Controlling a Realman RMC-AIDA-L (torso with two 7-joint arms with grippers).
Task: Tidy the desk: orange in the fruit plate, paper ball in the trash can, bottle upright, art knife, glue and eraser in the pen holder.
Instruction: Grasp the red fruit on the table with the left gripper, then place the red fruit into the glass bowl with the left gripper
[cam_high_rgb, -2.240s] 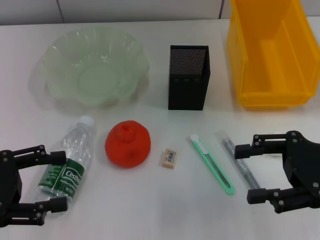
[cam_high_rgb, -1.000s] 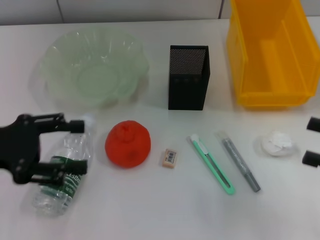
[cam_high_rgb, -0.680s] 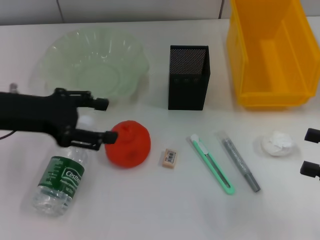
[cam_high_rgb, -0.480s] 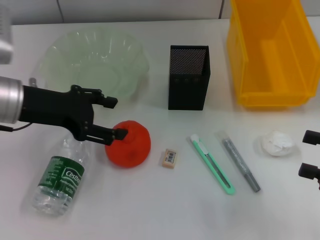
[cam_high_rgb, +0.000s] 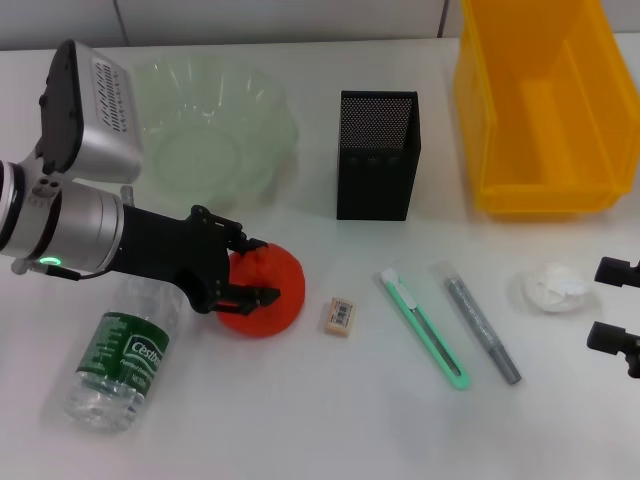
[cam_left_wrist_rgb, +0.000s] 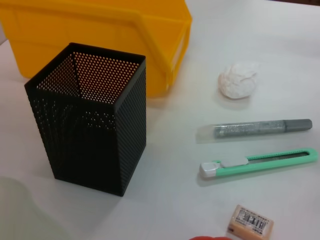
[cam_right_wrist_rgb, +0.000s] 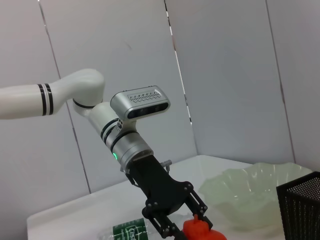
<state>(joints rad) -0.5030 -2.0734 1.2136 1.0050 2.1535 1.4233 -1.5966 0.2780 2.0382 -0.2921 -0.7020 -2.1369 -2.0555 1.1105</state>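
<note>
left gripper (cam_high_rgb: 252, 270) advanced, jaws wide astride orange (cam_high_rgb: 272, 295) | bottle (cam_high_rgb: 122, 358) beside

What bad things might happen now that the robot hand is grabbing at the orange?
The left gripper has its open fingers around the top of the orange, which is round, so it might slip out or roll toward the eraser. The bottle lies on its side right under that arm, so the arm could bump it and set it rolling. The fruit plate sits close behind, and a careless lift might knock its rim.
</note>
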